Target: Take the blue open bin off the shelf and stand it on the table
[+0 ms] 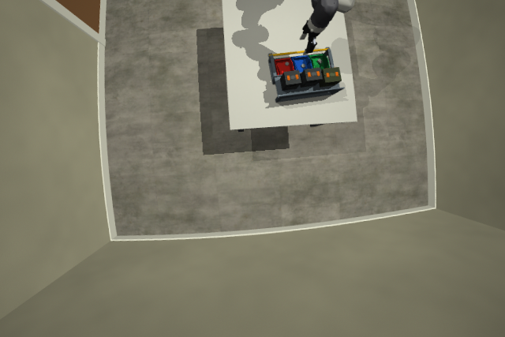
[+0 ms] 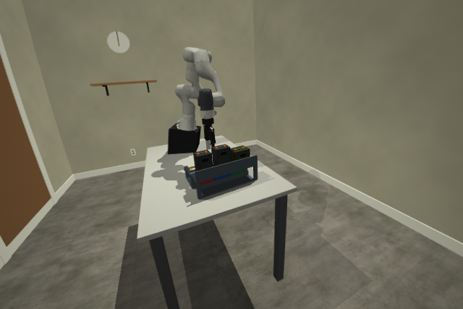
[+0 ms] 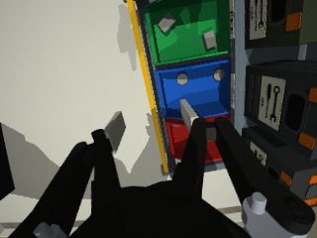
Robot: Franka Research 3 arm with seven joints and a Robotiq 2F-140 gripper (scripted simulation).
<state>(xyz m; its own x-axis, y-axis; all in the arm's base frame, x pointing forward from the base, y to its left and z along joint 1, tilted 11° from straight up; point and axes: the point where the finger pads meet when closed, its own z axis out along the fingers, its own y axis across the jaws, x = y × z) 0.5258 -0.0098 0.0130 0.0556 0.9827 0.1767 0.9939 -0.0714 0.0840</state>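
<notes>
The blue open bin [image 1: 301, 64] [image 3: 193, 94] is seated on the shelf [image 1: 309, 91] [image 2: 228, 172], ahead of the tool [image 1: 308, 39] [image 2: 210, 141] [image 3: 152, 114], with two round parts inside. The tool is released: its fingers stand apart with nothing between them. One finger appears over the bin side and the other outside the yellow front bar [image 1: 299, 51] [image 3: 149, 89], presumably to straddle the bin's front wall for a grip; contact cannot be confirmed. The green bin [image 1: 319, 65] [image 3: 188, 37] and the red bin [image 1: 283, 65] flank it, probably constraining sideways travel. Count: three open bins, one per colour; three dark cases [image 1: 292, 79] [image 2: 202, 159] [image 3: 277, 99] beyond them; one shelf, standing on the white surface [image 1: 252, 100] [image 2: 164, 200] [image 3: 59, 64].
</notes>
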